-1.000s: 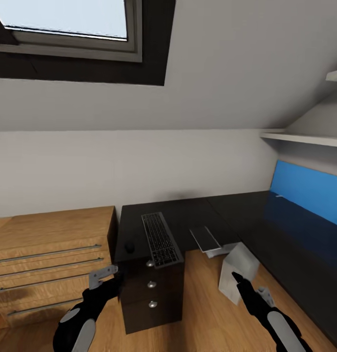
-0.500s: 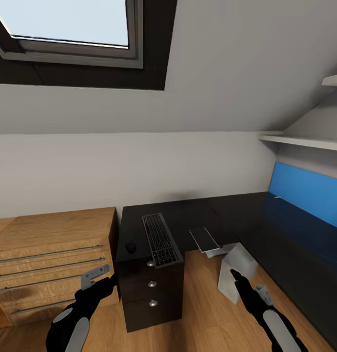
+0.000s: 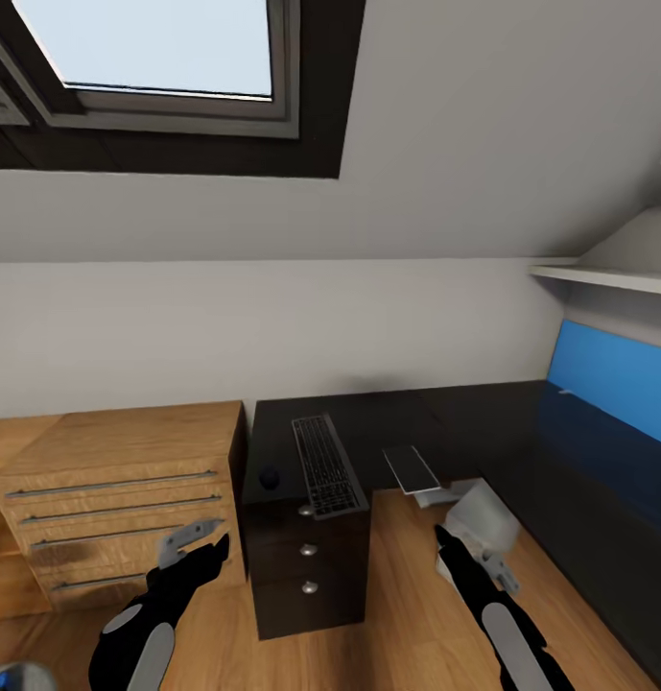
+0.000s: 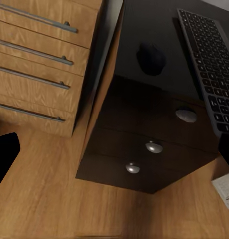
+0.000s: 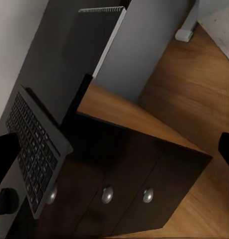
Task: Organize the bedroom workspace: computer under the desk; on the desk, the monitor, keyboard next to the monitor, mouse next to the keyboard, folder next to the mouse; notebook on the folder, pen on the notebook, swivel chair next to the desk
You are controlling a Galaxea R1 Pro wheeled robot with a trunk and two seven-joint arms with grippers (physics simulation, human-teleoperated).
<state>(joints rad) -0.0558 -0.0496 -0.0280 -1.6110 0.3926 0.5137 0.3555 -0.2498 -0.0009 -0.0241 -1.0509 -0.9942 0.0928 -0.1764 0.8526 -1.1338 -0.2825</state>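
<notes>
The black desk [image 3: 445,417] stands ahead with its drawer unit [image 3: 309,561] facing me. On it lie the dark keyboard [image 3: 325,465], overhanging the front edge, the small black mouse [image 3: 270,477] to its left, and the grey notebook [image 3: 412,468], also overhanging. The white computer [image 3: 485,513] sits tilted on the floor under the desk corner. My left gripper [image 3: 200,545] is open in front of the drawers, and my right gripper [image 3: 469,557] is open near the computer; both are empty. A thin white sliver [image 3: 565,391], perhaps the pen, lies far right. The monitor is out of view; the swivel chair and the folder on it just show at the bottom left corner.
A light wooden drawer cabinet [image 3: 119,485] stands against the desk's left side. A blue wall panel [image 3: 613,379] and a white shelf [image 3: 608,278] line the right wall. Bare wooden floor [image 3: 407,595] lies between my arms. The left wrist view shows the round drawer knobs [image 4: 153,146] close up.
The whole head view has shifted, so the desk now sits a little further right in the picture. Both arms hang at about the same height in view. Nothing on the desk has moved.
</notes>
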